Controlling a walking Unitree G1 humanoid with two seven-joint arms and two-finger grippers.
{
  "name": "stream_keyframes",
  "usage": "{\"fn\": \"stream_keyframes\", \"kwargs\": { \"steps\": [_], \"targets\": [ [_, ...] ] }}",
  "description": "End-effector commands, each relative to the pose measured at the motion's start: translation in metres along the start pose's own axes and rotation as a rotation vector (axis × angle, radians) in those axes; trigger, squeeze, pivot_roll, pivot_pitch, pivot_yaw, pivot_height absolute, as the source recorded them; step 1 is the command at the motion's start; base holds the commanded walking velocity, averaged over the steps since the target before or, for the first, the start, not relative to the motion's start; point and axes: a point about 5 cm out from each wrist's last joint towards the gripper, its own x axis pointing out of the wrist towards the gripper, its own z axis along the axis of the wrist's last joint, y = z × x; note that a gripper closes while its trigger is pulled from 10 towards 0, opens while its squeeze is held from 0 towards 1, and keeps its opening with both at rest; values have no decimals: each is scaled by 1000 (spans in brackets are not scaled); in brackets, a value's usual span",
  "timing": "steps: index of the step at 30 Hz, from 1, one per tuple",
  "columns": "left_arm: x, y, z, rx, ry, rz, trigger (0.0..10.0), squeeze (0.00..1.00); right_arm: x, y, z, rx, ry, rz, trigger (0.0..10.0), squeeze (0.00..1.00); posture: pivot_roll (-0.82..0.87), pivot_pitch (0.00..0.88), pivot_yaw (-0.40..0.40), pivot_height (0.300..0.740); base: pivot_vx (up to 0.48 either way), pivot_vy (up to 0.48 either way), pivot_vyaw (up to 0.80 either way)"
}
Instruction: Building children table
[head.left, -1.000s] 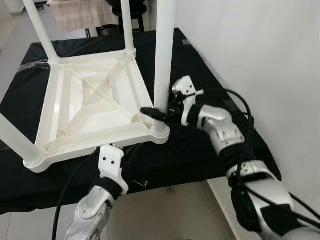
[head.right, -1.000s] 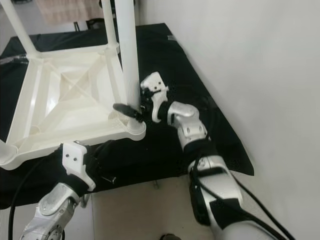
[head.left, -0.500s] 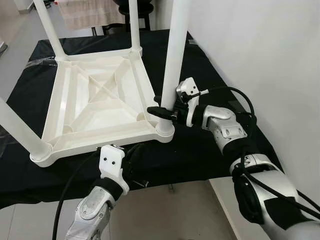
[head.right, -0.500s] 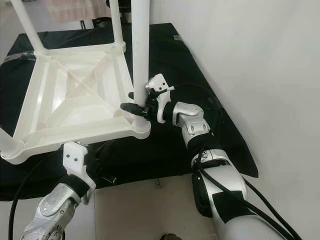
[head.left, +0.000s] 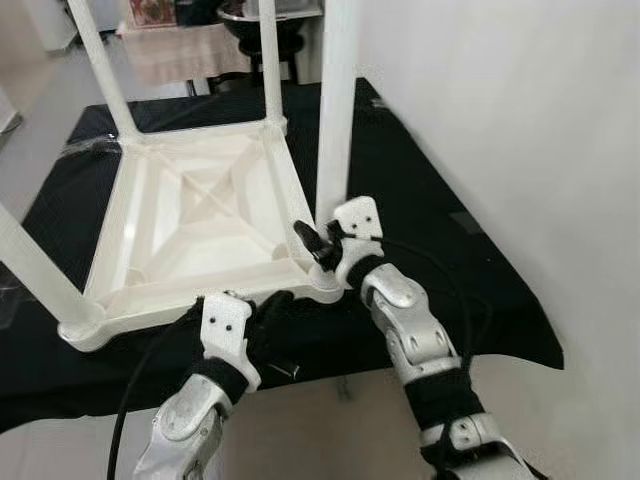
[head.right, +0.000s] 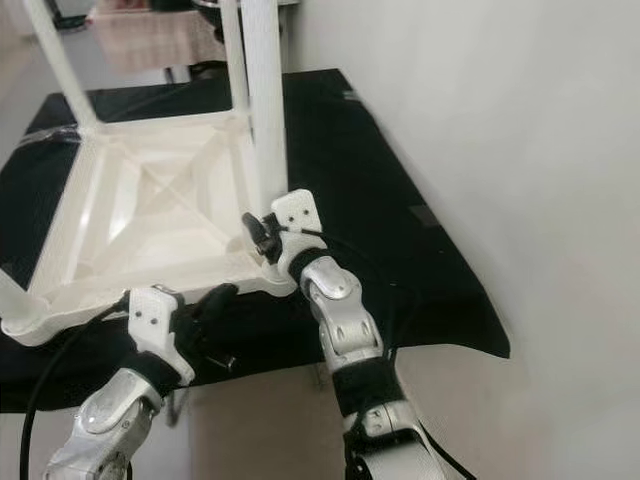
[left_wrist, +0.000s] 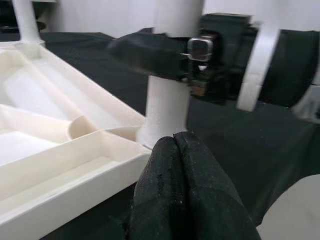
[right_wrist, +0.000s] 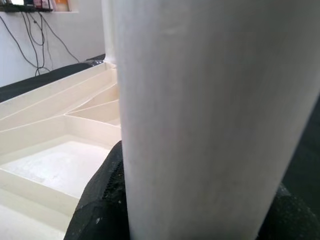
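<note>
A white plastic children's table (head.left: 200, 215) lies upside down on a black-covered surface, its legs pointing up. The near-right leg (head.left: 335, 120) stands in its corner socket. My right gripper (head.left: 318, 245) is shut on this leg just above the socket, and the leg (right_wrist: 210, 115) sits between the black fingers (right_wrist: 97, 205). My left gripper (head.left: 275, 308) hovers low at the table's front rim, just under that same corner, fingertips (left_wrist: 175, 145) pressed together and holding nothing. From the left wrist view, one right finger (left_wrist: 145, 52) wraps the leg.
Three more legs stand up: far left (head.left: 100, 60), far right (head.left: 268, 60), near left (head.left: 30, 270). A white wall (head.left: 520, 150) runs close along the right. The black cloth's front edge (head.left: 500, 345) drops to pale floor. Furniture and a towel (head.left: 170, 50) stand behind.
My right forearm has swung from the right side round to the front, so the gripper now meets the leg from the near side. The left arm has barely moved. The camera shifted slightly.
</note>
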Motion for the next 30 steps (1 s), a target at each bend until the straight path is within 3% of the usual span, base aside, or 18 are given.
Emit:
{"fn": "stream_keyframes", "kwargs": {
  "steps": [1, 2, 8, 11, 16, 17, 22, 23, 25, 26, 30],
  "targets": [
    [-2, 3, -5, -5, 25, 21, 10000, 0, -3, 7, -22, 34, 96, 32, 10000, 953, 74, 104, -25, 740, 0, 0, 0],
    [-2, 4, -5, -5, 25, 24, 10000, 0, -4, 9, -19, 45, 83, 48, 10000, 1000, 74, 104, -25, 740, 0, 0, 0],
    [0, 13, -2, -19, 12, 69, 10000, 0, -14, 2, -5, 47, 30, 32, 10000, 1000, 52, 112, -19, 740, 0, 0, 0],
    [4, 27, 4, 15, -8, 154, 10000, 0, -24, -17, -5, 24, 19, -13, 10000, 1000, 36, 115, -16, 740, 0, 0, 0],
    [2, 42, 9, 35, -20, 246, 10000, 0, -36, -32, -9, 26, 30, -56, 10000, 1000, 28, 116, -13, 740, 0, 0, 0],
    [-2, 55, 11, 41, -20, 337, 10000, 0, -50, -39, -15, 28, 52, -89, 10000, 1000, 20, 122, -13, 740, 0, 0, 0],
    [-8, 68, 11, 42, 9, 445, 10000, 0, -63, -43, -20, 29, 77, -113, 10000, 1000, 18, 122, -10, 740, 0, 0, 0],
    [-9, 70, 9, 18, 20, 457, 10000, 0, -65, -44, -21, 29, 80, -113, 10000, 875, 18, 121, -5, 740, 0, 0, 0],
    [-9, 70, 8, -9, 27, 446, 10000, 0, -67, -45, -22, 28, 82, -114, 10000, 816, 18, 121, -5, 740, 0, 0, 0],
    [-9, 70, 7, -19, 36, 448, 10000, 0, -68, -46, -21, 29, 82, -113, 10000, 0, 19, 123, -2, 740, 0, 0, 0],
    [-10, 70, 6, -27, 48, 456, 10000, 0, -70, -47, -21, 33, 80, -112, 10000, 0, 19, 123, -2, 740, 0, 0, 0]
  ]
}}
